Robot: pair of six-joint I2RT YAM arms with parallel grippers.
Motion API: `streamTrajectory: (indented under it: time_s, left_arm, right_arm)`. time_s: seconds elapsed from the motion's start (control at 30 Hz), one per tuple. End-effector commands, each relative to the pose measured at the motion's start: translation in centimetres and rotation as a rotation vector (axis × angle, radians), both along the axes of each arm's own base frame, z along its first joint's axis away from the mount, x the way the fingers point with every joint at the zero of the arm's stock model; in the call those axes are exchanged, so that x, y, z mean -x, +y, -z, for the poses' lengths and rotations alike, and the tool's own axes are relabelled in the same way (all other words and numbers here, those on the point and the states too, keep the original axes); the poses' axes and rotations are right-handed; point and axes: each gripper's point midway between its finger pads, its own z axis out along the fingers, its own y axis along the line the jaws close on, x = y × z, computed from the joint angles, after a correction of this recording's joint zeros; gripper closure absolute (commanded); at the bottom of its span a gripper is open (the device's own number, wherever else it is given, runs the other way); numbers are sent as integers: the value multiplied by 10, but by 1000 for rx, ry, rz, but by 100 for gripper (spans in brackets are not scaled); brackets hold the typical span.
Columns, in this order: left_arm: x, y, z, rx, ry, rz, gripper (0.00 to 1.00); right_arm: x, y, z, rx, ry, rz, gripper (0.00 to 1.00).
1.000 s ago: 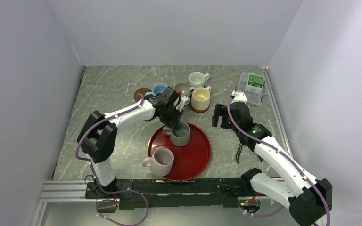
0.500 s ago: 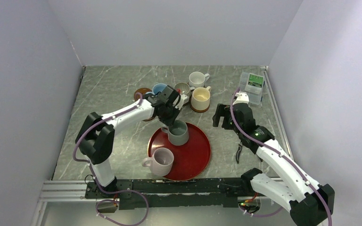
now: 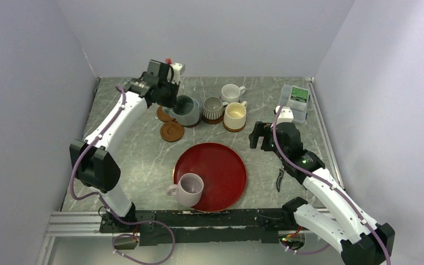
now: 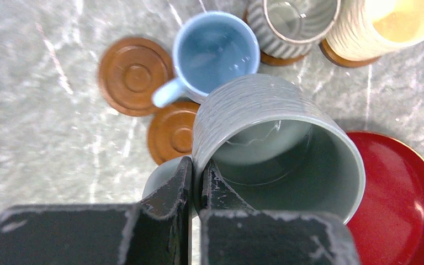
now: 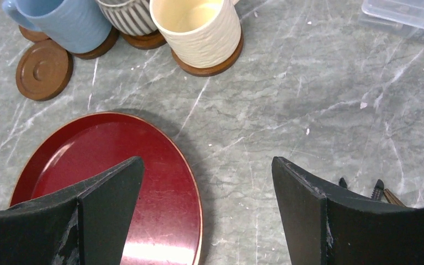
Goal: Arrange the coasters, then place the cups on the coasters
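My left gripper (image 4: 199,165) is shut on the rim of the grey-green cup (image 4: 276,143), one finger inside and one outside. It hangs in the air above the back row (image 3: 186,110). Below it in the left wrist view are the light blue cup (image 4: 215,52) and two bare coasters (image 4: 135,74) (image 4: 171,132). The ribbed cup (image 3: 213,107) and the cream-yellow cup (image 3: 235,116) stand on coasters, with the white cup (image 3: 232,92) behind them. The lilac cup (image 3: 187,189) stands on the red tray (image 3: 221,165). My right gripper (image 5: 207,187) is open and holds nothing, well above the table, right of the tray's right edge.
A clear plastic box (image 3: 295,101) sits at the back right corner. A small dark tool (image 3: 279,179) lies on the table right of the tray. The enclosure's walls close the table on three sides.
The left arm lifted the grey-green cup off the red tray and carried it back and left, over the blue cup and bare coasters. The right arm hardly moved.
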Motion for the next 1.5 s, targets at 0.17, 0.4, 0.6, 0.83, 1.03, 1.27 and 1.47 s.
streamTrajectory:
  time_s: [0.17, 0.4, 0.6, 0.83, 1.03, 1.27, 1.47]
  left_arm:
    - [-53, 42, -60, -85, -204, -9, 97]
    - [-84, 67, -52, -105, -207, -29, 97]
    - [-111, 85, -42, -143, -226, -69, 97]
    - [-139, 98, -12, -119, -192, -78, 97]
    - [-151, 100, 6, -129, -176, -70, 97]
    - [-157, 96, 25, -129, -150, -25, 97]
    - [-160, 95, 35, -129, -133, -13, 97]
  right_arm:
    - [0, 2, -2, 9, -56, -46, 9]
    - [3, 4, -3, -6, -71, -64, 9]
    - [5, 1, -1, 7, -70, -55, 9]
    - [3, -3, 0, 28, -75, -43, 9]
    - [5, -2, 0, 26, -78, -53, 9]
    - [4, -2, 1, 31, -72, -56, 9]
    - [4, -2, 1, 31, -71, -56, 9]
